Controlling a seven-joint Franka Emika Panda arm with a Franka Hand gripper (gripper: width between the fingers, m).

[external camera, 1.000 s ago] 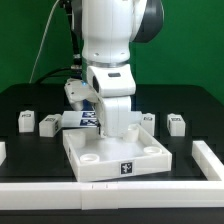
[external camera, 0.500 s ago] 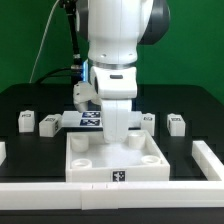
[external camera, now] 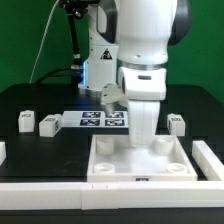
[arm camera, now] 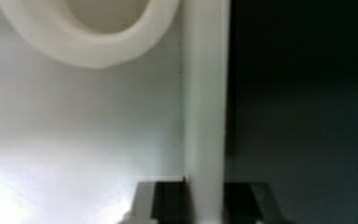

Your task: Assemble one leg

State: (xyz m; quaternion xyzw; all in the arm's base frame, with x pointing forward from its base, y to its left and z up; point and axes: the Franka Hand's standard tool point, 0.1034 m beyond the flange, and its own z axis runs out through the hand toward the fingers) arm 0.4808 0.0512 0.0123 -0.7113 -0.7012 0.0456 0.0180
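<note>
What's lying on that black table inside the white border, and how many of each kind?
small white legs: 3 in view (the arm may hide more)
large white tray: 1
marker board: 1
Total: 5

A large white square tray-like panel (external camera: 120,170) with round corner holes sits on the black surface (external camera: 40,150) — the marker board (external camera: 100,120) lies flat farther back, before a green backdrop (external camera: 25,40).

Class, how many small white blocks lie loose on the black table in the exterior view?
3. One block and a second block sit side by side at the exterior view's left; a third block lies at its right. The arm may hide others.
</note>
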